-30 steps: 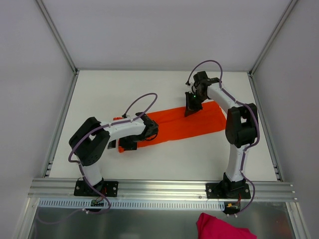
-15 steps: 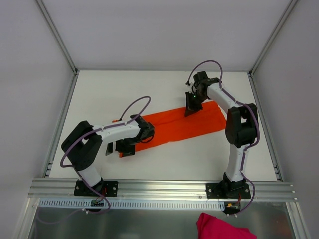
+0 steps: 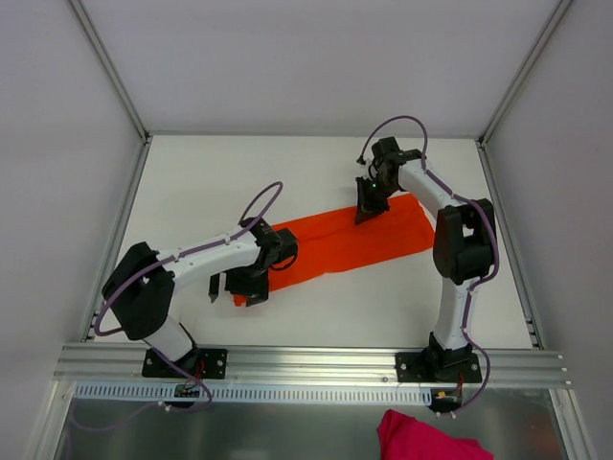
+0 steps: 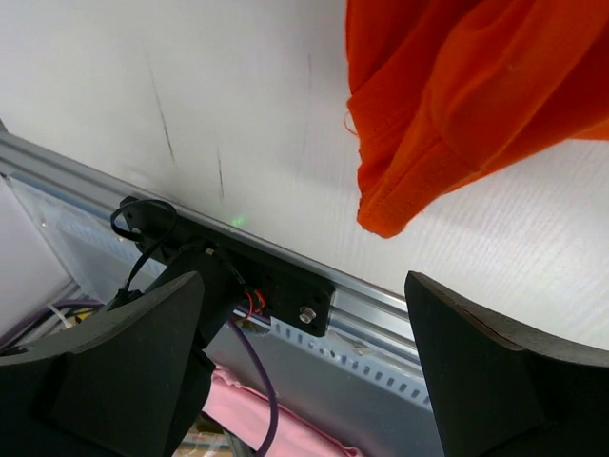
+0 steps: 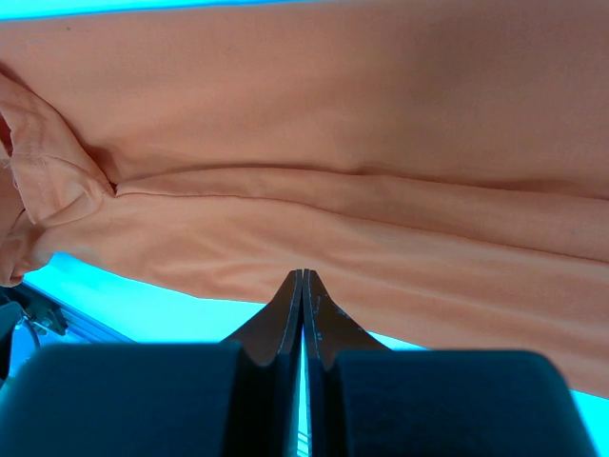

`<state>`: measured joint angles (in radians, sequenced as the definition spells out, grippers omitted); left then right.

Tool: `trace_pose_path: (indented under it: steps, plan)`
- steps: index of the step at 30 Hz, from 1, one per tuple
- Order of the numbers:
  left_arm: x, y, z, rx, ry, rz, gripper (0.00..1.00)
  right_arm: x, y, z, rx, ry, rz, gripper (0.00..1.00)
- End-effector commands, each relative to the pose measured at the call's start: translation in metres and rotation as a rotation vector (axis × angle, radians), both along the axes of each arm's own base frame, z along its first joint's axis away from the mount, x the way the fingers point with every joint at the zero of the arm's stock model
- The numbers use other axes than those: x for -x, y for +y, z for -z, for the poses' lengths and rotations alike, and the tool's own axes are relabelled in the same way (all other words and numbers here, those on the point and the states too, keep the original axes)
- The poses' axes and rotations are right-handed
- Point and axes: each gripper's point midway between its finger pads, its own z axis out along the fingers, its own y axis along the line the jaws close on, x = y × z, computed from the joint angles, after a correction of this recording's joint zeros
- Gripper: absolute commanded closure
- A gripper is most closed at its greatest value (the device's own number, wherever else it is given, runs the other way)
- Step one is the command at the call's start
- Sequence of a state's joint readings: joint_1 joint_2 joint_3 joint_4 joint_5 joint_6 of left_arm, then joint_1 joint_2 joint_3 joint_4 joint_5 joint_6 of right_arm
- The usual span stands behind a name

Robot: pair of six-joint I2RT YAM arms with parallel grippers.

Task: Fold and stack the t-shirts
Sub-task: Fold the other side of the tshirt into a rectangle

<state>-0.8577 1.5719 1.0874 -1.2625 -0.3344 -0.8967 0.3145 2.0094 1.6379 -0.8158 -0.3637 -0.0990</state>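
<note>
A: Top: orange t-shirt (image 3: pixel 354 240) lies as a strip, 8 to 2 o'clock. Left gripper (image 3: pixel 233 290) splayed, empty, at its 8 o'clock end; right gripper (image 3: pixel 369 213) clenched at the 1 o'clock edge.
B: Left wrist: shirt corner at 1 o'clock, untouched. Right wrist: tips pinched shut; cloth caught or not, can't tell. Limp, light, so probably best taken by the corners.

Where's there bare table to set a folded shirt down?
Widest bare table lies between the orange t-shirt and the back wall, left of the right gripper. Another strip runs between shirt and near rail. Crowded: the shirt's left end under the left gripper.
</note>
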Motion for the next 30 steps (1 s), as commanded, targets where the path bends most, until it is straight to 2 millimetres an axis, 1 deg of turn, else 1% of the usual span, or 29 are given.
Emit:
trace_pose_path:
  steps: [1,3,7,10,12,13,14,16,17,18,19,21,22,24,26,30]
  plan:
    - [0.010,0.023,-0.019,-0.156,0.019,-0.067,0.11,0.001,-0.002,-0.012,-0.010,-0.033,-0.011,0.99]
    - [0.013,0.036,-0.029,-0.241,-0.010,-0.123,0.11,0.002,-0.002,-0.014,-0.012,-0.040,-0.011,0.99]
    - [0.015,0.043,-0.027,-0.257,-0.024,-0.178,0.13,0.004,-0.002,-0.015,-0.015,-0.046,-0.011,0.99]
    - [0.006,0.044,-0.026,-0.274,-0.045,-0.198,0.13,0.004,-0.003,-0.018,-0.017,-0.056,-0.014,0.99]
    - [-0.007,0.038,-0.028,-0.270,-0.089,-0.197,0.12,0.004,-0.002,-0.020,-0.025,-0.063,-0.014,0.99]
    - [-0.017,0.038,-0.030,-0.276,-0.129,-0.176,0.12,0.004,-0.002,-0.022,-0.027,-0.066,-0.016,0.99]
    - [-0.030,0.032,-0.032,-0.255,-0.183,-0.173,0.11,0.004,-0.001,-0.022,-0.028,-0.065,-0.015,0.99]
    - [-0.047,0.031,-0.032,-0.274,-0.226,-0.175,0.10,0.004,-0.001,-0.025,-0.034,-0.072,-0.014,0.99]
    - [-0.059,0.026,-0.035,-0.257,-0.258,-0.186,0.10,0.004,-0.001,-0.027,-0.033,-0.076,-0.015,0.99]
    - [-0.065,0.025,-0.030,-0.267,-0.248,-0.194,0.10,0.004,-0.002,-0.030,-0.032,-0.087,-0.014,0.99]
    - [-0.072,0.030,-0.027,-0.263,-0.242,-0.232,0.10,0.005,-0.002,-0.032,-0.032,-0.092,-0.013,0.99]
    - [-0.083,0.025,-0.013,-0.212,-0.232,-0.276,0.10,0.006,-0.005,-0.041,-0.024,-0.121,-0.014,0.99]
    - [-0.086,0.031,-0.008,-0.202,-0.206,-0.309,0.11,0.007,-0.007,-0.043,-0.021,-0.126,-0.014,0.99]
    - [-0.089,0.030,0.002,-0.177,-0.168,-0.340,0.11,0.009,-0.009,-0.047,-0.013,-0.142,-0.011,0.99]
    - [-0.092,0.035,0.008,-0.190,-0.150,-0.358,0.11,0.012,-0.011,-0.054,-0.014,-0.162,-0.012,0.99]
    - [-0.102,0.031,0.017,-0.181,-0.144,-0.363,0.11,0.014,-0.013,-0.071,-0.019,-0.207,-0.012,0.99]
